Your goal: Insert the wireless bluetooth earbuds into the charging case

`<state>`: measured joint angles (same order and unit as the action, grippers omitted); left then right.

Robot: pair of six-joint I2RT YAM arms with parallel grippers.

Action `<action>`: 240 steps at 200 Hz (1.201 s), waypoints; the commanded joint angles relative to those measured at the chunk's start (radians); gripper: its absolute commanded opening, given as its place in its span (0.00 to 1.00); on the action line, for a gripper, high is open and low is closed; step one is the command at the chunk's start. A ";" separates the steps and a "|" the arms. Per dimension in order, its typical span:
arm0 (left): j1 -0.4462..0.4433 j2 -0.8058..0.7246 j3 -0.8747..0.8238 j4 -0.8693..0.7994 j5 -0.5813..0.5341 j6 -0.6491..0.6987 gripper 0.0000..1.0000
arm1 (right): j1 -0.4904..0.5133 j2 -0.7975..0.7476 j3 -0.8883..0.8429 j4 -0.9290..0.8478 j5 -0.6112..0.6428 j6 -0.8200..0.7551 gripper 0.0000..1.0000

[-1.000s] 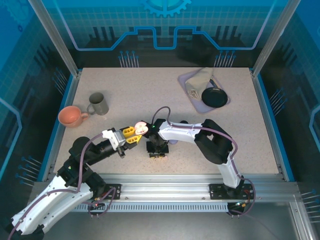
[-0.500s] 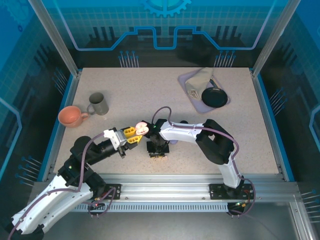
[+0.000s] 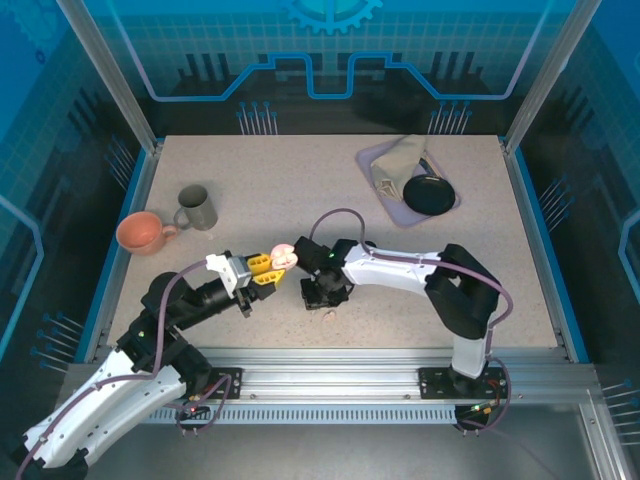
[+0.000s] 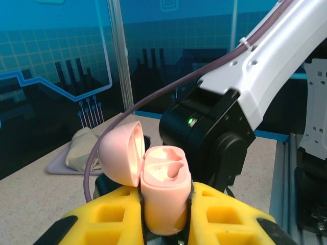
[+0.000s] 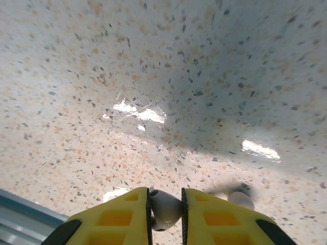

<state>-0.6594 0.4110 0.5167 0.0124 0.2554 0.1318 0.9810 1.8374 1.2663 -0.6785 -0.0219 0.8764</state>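
Left gripper (image 4: 164, 217) is clamped on a smooth, rounded pink case (image 4: 162, 178), whose domed lid (image 4: 120, 153) is hinged open. Right gripper (image 5: 165, 203) pinches a glossy pale earbud (image 5: 164, 210) over the speckled table (image 5: 153, 76). A second earbud (image 5: 240, 200) lies on the table just beside it.

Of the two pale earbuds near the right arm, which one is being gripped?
The earbud pinched between the right gripper's yellow jaws; the other earbud lies loose on the table beside it.
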 commanded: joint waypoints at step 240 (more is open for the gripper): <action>-0.007 0.247 -0.008 0.190 0.147 -0.139 0.00 | -0.258 -0.886 -0.160 0.057 -0.118 -0.720 0.22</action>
<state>-0.6594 0.6037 0.4580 0.1104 0.3054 -0.0021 0.7273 0.9733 1.0298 -0.6117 -0.0612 0.3061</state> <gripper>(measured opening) 0.199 0.220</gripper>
